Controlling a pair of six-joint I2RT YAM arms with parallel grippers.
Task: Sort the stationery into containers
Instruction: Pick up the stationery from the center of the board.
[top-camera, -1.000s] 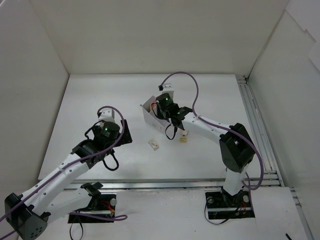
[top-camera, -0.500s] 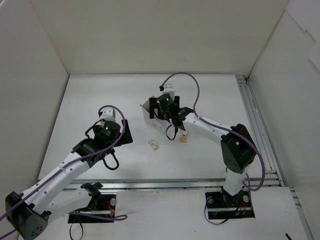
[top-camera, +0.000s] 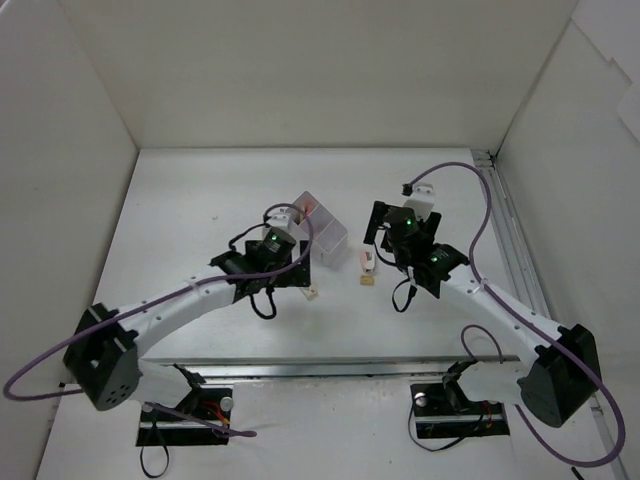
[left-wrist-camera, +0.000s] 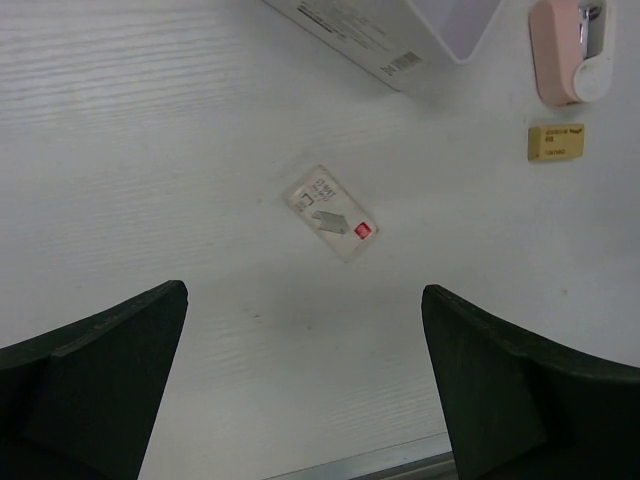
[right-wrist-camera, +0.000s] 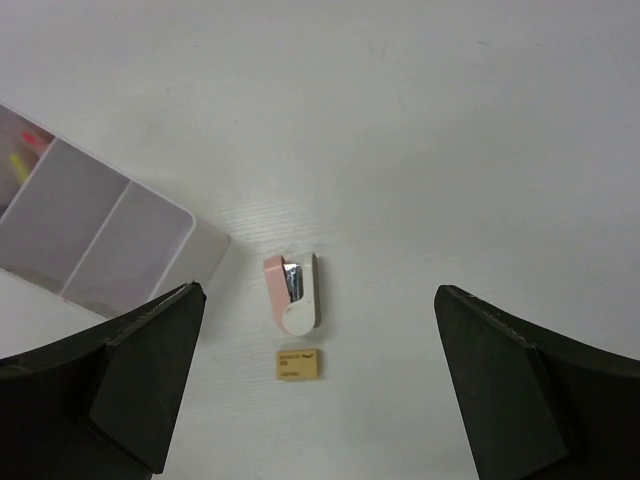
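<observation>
A translucent lavender plastic box with divided compartments sits askew near the middle of the desk. At one end it shows what may be pink and yellow pen tips. Toward the near edge, each apart from the others, lie a white pack of staples, a pink-and-white stapler and a small tan eraser block. The left tool hovers over the white one, fingers spread wide and empty. The right tool gapes above the pink-and-white one.
</observation>
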